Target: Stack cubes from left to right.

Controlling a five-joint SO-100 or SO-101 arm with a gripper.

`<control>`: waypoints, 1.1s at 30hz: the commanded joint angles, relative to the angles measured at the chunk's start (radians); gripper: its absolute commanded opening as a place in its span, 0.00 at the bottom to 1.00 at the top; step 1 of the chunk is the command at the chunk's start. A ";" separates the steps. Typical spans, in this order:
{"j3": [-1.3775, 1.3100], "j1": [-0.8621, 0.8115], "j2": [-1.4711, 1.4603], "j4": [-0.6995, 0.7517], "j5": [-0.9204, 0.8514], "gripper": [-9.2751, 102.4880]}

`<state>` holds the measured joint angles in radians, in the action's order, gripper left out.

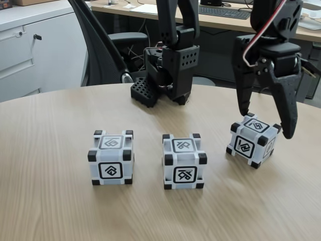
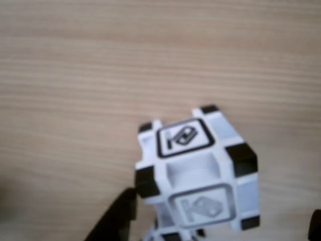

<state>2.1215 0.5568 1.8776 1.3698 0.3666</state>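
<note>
Three white cubes with black corners stand in a row on the wooden table (image 1: 60, 211) in the fixed view: the left cube (image 1: 111, 157), the middle cube (image 1: 183, 161) and the right cube (image 1: 252, 140), which is turned with a corner towards the camera. My gripper (image 1: 266, 122) hangs open over the right cube, one black finger by its back left corner and the other past its right side, neither clearly touching. In the wrist view that cube (image 2: 198, 168) sits low in the middle, with a dark finger (image 2: 113, 223) at its lower left.
The other arm's black perforated gripper rests at the back of the table. Behind the table are an office chair (image 1: 100, 45), a white cabinet (image 1: 30, 50) and a desk with a keyboard (image 1: 225, 11). The table's front is bare wood.
</note>
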 commanded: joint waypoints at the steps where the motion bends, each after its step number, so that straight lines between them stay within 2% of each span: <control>1: -0.029 -0.012 -0.011 -0.011 -0.015 0.41; 11: -0.029 -0.014 -0.175 -0.012 -0.018 0.40; 14: -0.029 -0.014 -0.192 -0.012 -0.006 0.29; 17: -0.031 -0.014 -0.192 -0.012 -0.011 0.10; 18: -0.031 -0.014 -0.184 -0.012 -0.011 0.08; 26: -0.044 -0.014 -0.158 0.002 0.017 0.08; 33: -0.034 -0.015 0.074 0.003 -0.017 0.08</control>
<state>2.1000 0.5476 1.8515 1.3652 0.3605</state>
